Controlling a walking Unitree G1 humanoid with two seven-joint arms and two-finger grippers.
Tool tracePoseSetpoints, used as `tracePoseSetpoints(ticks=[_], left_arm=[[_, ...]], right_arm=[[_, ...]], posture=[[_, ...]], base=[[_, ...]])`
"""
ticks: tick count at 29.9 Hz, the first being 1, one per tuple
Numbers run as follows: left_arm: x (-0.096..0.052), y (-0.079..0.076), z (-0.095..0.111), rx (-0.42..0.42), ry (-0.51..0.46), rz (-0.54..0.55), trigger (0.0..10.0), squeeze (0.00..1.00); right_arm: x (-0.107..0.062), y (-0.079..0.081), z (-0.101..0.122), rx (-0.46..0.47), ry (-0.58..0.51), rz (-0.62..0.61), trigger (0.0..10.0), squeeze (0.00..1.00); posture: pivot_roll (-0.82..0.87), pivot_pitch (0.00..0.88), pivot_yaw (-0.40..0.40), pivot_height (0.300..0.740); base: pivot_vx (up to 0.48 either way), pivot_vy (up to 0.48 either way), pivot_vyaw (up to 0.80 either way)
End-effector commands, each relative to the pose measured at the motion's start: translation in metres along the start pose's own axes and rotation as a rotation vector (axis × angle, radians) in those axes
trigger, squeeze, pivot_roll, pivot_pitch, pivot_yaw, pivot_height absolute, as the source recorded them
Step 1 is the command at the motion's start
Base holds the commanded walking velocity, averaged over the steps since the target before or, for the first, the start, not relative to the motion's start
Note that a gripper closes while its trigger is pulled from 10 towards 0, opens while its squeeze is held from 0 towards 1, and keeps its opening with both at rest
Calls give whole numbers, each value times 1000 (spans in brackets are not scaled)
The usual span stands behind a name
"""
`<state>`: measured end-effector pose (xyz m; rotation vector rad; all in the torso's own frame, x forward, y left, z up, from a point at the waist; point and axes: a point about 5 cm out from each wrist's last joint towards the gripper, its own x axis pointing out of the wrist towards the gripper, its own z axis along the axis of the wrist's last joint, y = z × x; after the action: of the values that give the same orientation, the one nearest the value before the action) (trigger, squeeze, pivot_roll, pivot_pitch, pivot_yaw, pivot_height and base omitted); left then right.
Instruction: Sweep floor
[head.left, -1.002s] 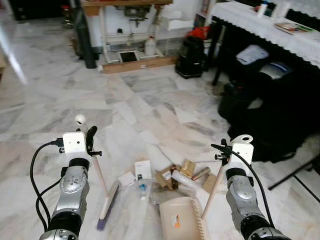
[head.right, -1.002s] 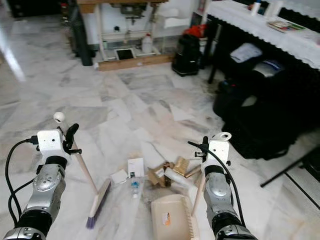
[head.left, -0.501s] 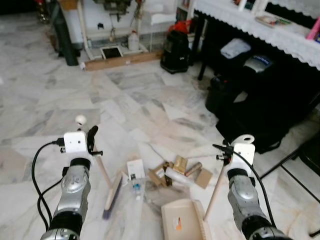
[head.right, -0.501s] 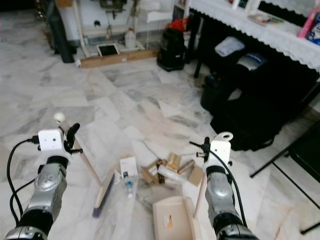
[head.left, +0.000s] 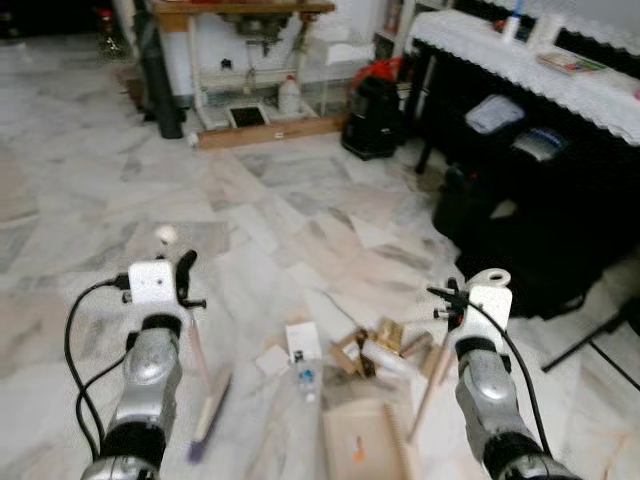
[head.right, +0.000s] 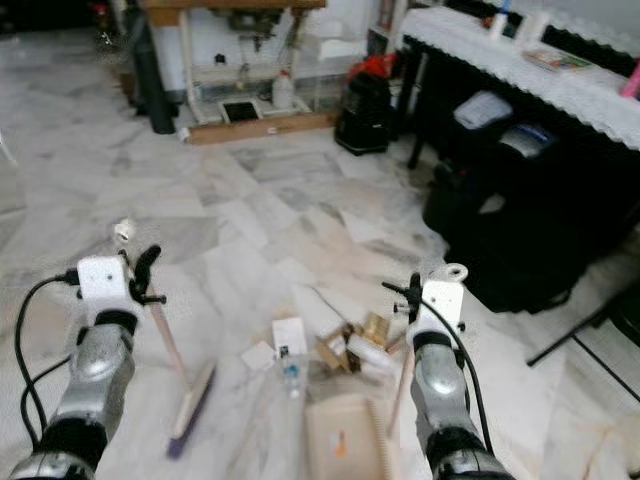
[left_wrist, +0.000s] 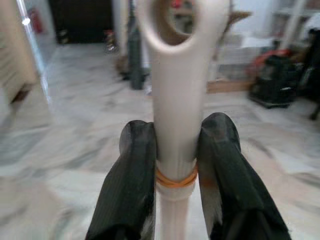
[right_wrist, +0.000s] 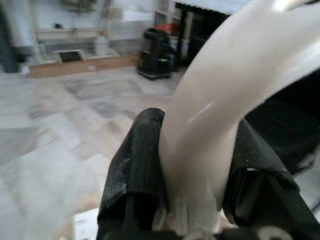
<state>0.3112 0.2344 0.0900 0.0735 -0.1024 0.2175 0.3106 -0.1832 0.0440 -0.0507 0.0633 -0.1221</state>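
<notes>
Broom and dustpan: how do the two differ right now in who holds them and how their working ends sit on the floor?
The wooden-handled broom is clamped by the left gripper; the beige plastic dustpan is clamped by the right gripper. The broom's narrow bristle head rests off to the left of the scattered cardboard litter; the dustpan's wide tray lies flat just in front of it. Both have pale handles with hanging loops.

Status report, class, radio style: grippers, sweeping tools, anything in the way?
Left gripper shut on cream broom handle. Right gripper shut on beige dustpan handle. Cardboard scraps beside dustpan; nothing blocking.
</notes>
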Motion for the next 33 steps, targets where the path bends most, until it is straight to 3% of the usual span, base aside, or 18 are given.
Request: tracePoseSetpoints(ticks=[1,5,14,33], left_arm=[[8,-14,16,-13,-69,-40,10000,0],[8,-15,16,-13,-70,-42,10000,0],[9,-15,17,-13,-71,-49,10000,0],[12,-17,20,-13,-76,-72,10000,0]], right_arm=[[4,-8,8,17,-33,-32,10000,0],[4,-8,8,16,-37,-30,10000,0],[4,-5,8,21,-36,-28,10000,0],[5,-3,9,29,-35,-31,10000,0]], posture=[[11,0,-63,740],[12,0,-62,740],[12,0,-56,740],[18,0,-48,740]], base=[[0,330,-775],[0,324,-670],[0,319,-47],[0,290,-738]])
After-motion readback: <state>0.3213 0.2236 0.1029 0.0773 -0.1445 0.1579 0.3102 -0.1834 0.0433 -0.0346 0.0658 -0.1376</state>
